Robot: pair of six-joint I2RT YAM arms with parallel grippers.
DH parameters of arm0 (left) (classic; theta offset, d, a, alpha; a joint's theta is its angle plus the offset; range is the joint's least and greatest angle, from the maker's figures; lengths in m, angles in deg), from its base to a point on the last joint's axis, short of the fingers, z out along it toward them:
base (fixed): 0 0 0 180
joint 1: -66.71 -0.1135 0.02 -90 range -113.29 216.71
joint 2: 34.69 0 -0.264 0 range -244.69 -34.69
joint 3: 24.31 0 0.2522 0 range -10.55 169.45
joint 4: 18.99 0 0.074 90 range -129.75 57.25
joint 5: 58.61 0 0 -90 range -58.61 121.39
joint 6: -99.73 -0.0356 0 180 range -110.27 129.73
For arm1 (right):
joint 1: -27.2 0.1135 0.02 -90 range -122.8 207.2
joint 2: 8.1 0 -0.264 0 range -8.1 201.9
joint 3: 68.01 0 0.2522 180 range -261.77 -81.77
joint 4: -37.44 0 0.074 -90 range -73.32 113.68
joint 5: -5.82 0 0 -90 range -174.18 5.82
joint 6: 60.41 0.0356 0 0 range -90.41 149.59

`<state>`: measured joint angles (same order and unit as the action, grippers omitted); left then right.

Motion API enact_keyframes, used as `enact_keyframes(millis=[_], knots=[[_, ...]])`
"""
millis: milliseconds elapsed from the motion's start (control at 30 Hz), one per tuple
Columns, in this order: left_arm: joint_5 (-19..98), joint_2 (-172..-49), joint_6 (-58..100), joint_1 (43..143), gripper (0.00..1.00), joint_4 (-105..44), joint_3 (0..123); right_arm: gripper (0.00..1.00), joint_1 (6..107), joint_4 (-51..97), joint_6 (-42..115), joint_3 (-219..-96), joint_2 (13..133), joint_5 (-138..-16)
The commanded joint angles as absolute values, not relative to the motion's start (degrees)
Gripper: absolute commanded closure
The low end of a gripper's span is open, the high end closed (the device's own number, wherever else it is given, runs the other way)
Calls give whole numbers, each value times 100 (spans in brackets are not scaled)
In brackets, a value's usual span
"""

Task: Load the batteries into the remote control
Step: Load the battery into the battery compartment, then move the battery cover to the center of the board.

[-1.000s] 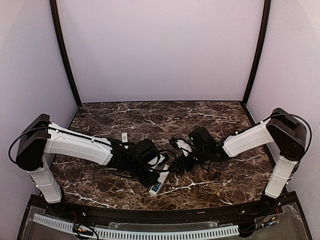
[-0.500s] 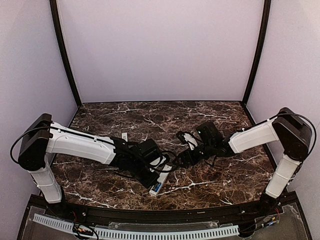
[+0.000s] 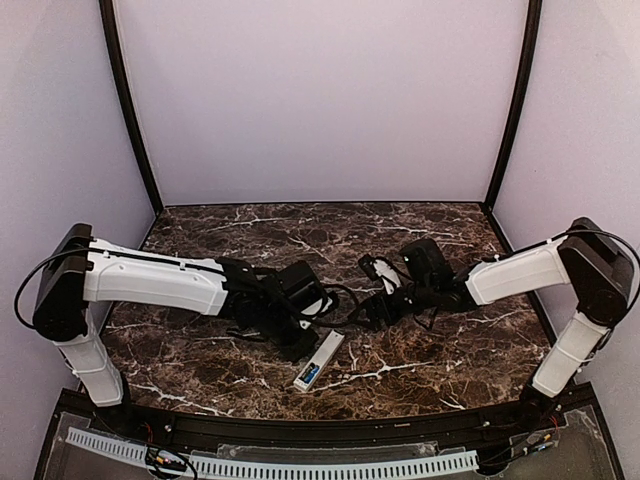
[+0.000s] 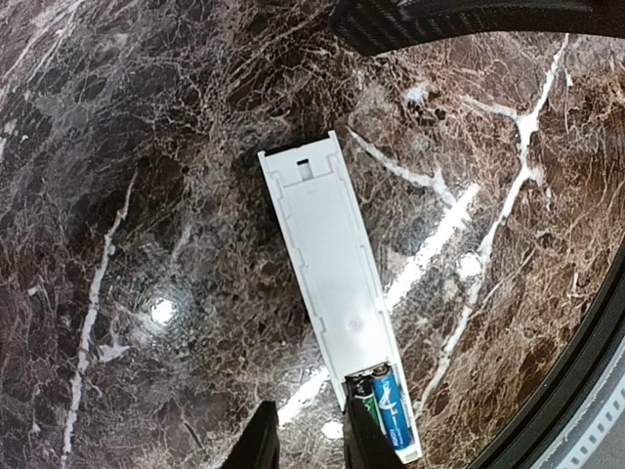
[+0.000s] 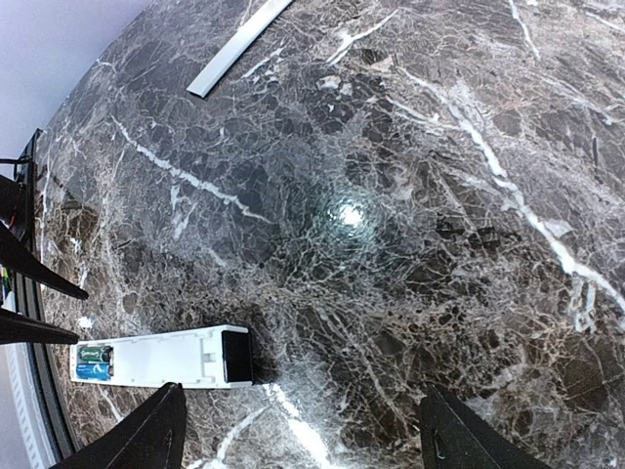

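The white remote control [image 3: 319,362] lies face down on the dark marble table [image 3: 450,360], at lower centre of the overhead view. Its compartment is uncovered at the near end. The batteries [image 4: 389,408] sit inside: one is blue, and the one beside it seems darker. Just upper left of it, the left hand [image 4: 309,430] hangs narrowly parted, gripping nothing. Right of centre, the right hand [image 5: 303,415] is spread wide. A thin white strip [image 5: 239,44] lies beyond.
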<state>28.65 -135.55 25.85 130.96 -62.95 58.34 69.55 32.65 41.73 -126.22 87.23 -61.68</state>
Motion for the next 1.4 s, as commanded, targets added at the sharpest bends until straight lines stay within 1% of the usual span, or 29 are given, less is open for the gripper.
enact_keyframes(millis=[0, 200, 400, 700, 967, 1033, 1067, 1100, 1133, 1167, 1200, 1233, 1267, 1300, 1333, 1367], knots=[[2945, -13183, 2442, 13067, 77, -6465, 5816, 19, 6884, 3313, 4199, -12519, 8524, -6179], [3473, -13257, 2515, 13060, 84, -6168, 5540, 19, 6877, 3317, 4207, -12510, 8565, -6154], [3743, -13419, 2498, 13074, 90, -6046, 5424, 20, 6864, 3317, 4198, -12510, 8627, -6165], [3845, -13689, 2446, 13129, 91, -6066, 5370, 20, 6842, 3335, 4190, -12550, 8723, -6122], [3614, -13889, 2399, 13148, 91, -6327, 5501, 20, 6803, 3335, 4181, -12532, 8690, -6124], [3503, -13795, 2420, 13150, 85, -6414, 5598, 19, 6786, 3324, 4180, -12528, 8631, -6142], [3355, -13664, 2436, 13144, 78, -6427, 5673, 18, 6775, 3319, 4180, -12524, 8586, -6168], [3282, -13589, 2443, 13133, 75, -6456, 5715, 17, 6754, 3316, 4185, -12515, 8530, -6187], [2995, -13419, 2452, 13079, 67, -6487, 5814, 16, 6735, 3310, 4189, -12511, 8440, -6220], [2909, -13331, 2451, 13039, 64, -6498, 5865, 15, 6706, 3298, 4185, -12503, 8342, -6251], [2796, -13148, 2452, 12908, 57, -6502, 5949, 14, 6685, 3281, 4173, -12502, 8200, -6278], [2730, -13050, 2451, 12839, 50, -6493, 5985, 12, 6666, 3255, 4166, -12502, 8111, -6327], [2580, -12882, 2439, 12682, 46, -6468, 6022, 10, 6648, 3229, 4148, -12495, 7922, -6392], [2499, -12794, 2435, 12586, 41, -6454, 6028, 6, 6632, 3200, 4142, -12482, 7760, -6509], [2318, -12643, 2466, 12384, 39, -6416, 6015, 2, 6625, 3187, 4131, -12457, 7581, -6621], [2200, -12578, 2509, 12265, 34, -6384, 5953, 1, 6617, 3176, 4112, -12431, 7407, -6754]])
